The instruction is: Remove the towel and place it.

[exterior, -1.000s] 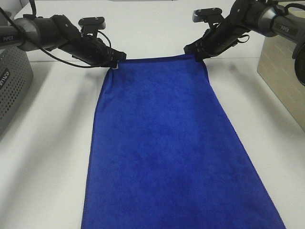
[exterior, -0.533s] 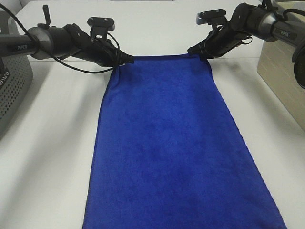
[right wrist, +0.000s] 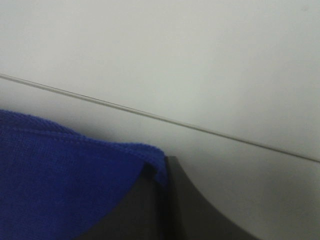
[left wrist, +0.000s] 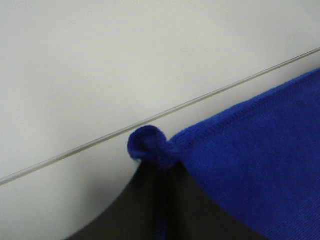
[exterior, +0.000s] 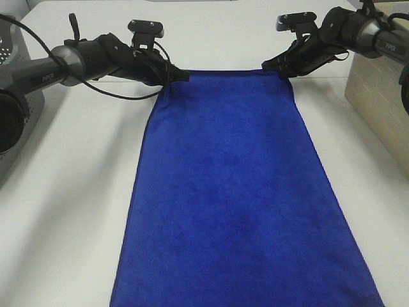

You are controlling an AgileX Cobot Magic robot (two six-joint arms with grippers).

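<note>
Covering surface: a white table (exterior: pixel 70 192) is seen to fill the exterior high view, matt and evenly lit, with a thin straight seam line shown crossing it in both wrist views.
Room beyond: nothing past the table's far edge can be made out; only a pale strip is shown at the top of the exterior high view.
Towel: the towel (exterior: pixel 236 198) is laid flat down the middle of the table, deep blue, its near end cut off by the lower picture edge; its far edge is stretched straight between the two grippers and is seen narrower than the near part.
Grey basket: a perforated grey basket (exterior: pixel 14 128) is seen at the left edge of the table, well apart from the towel.
Beige box: a pale beige box (exterior: pixel 383 109) is set at the right edge, near the towel's right side but not touching it.
Left gripper: the left gripper (exterior: pixel 183 76) is closed tight on the towel's far left corner, which is bunched into a small roll (left wrist: pixel 150 147) at the fingertips.
Right gripper: the right gripper (exterior: pixel 271 66) is clamped on the far right corner, the stitched hem (right wrist: pixel 125 150) being pinched between its fingers.
</note>
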